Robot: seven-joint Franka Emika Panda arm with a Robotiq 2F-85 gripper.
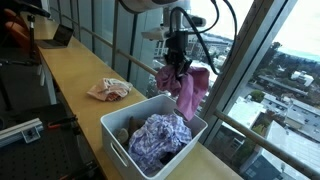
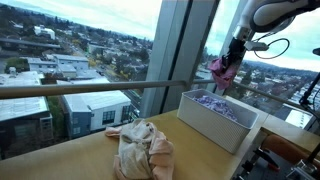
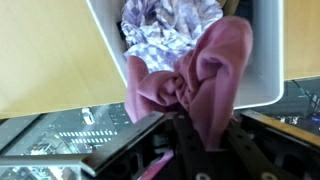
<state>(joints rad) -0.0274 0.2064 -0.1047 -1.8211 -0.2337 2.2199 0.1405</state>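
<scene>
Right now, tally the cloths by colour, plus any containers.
White bin: 1
Pink cloth, held by the gripper above the bin: 1
Purple patterned cloth, in the bin: 1
Beige cloth, on the counter: 1
Total: 4

The hanging fabric cloth [image 1: 190, 90] is plain pink, the rectangular plastic bin [image 1: 120, 143] white, its crumpled garment [image 1: 158, 140] purple-and-white printed, the rumpled rag [image 1: 108, 90] cream.
</scene>
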